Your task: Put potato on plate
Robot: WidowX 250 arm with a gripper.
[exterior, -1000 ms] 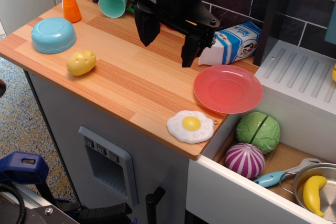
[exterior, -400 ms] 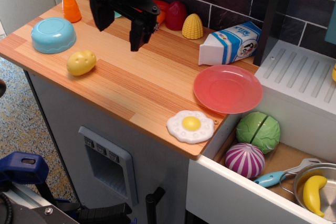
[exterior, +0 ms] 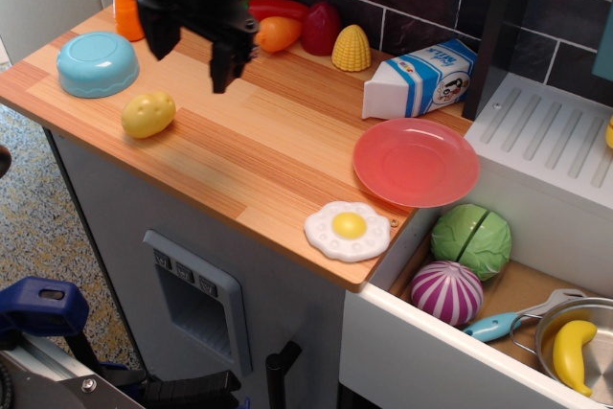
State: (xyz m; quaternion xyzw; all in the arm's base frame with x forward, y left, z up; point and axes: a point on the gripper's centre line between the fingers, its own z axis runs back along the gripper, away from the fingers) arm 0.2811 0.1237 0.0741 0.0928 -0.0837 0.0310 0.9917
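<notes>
Although the potato (exterior: 148, 114) looks solid, I judge it to be a hollow plastic toy, so light and stiff, with a smooth, slightly dimpled skin that can slip. It lies on its side near the front-left edge of the wooden tabletop (exterior: 249, 155), just beside the light-blue bowl (exterior: 97, 63) but apart from it. I think the best hold is across its short width, at the thickest middle part, because the rounded ends would let it squirt out.

The gripper (exterior: 189, 50) hangs above the board, behind the potato and a little to its right, with its two black fingers spread apart and nothing between them.

The tabletop is flat, striped wood, free between the potato and the pinkish-red plate (exterior: 416, 161), which sits at the right edge and seems to overhang it slightly. A fried egg (exterior: 348, 230) lies at the front-right corner, and a milk carton (exterior: 420, 77) stands just behind the plate. Along the back edge, by the brick wall, stand a corn (exterior: 351, 48), a carrot (exterior: 127, 9) and some red pieces, well away from the direct way.
</notes>
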